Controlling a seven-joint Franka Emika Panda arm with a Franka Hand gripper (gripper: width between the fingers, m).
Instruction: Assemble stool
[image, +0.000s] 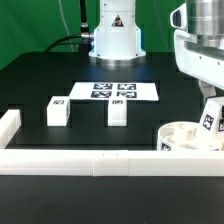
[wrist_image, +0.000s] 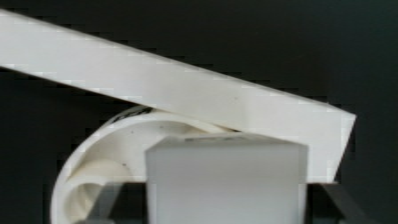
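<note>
The round white seat lies at the exterior view's right, close to the front rail, and its curved rim shows in the wrist view. My gripper hangs over the seat's right side, shut on a white leg that carries a black-and-white tag. The leg is held roughly upright, with its lower end at the seat's top. In the wrist view this leg fills the gap between my dark fingers. Two more legs lie on the black table, one at the left and one in the middle.
White border rails run along the front and the left of the table; one rail crosses the wrist view just past the seat. The marker board lies behind the loose legs. The robot base stands at the back.
</note>
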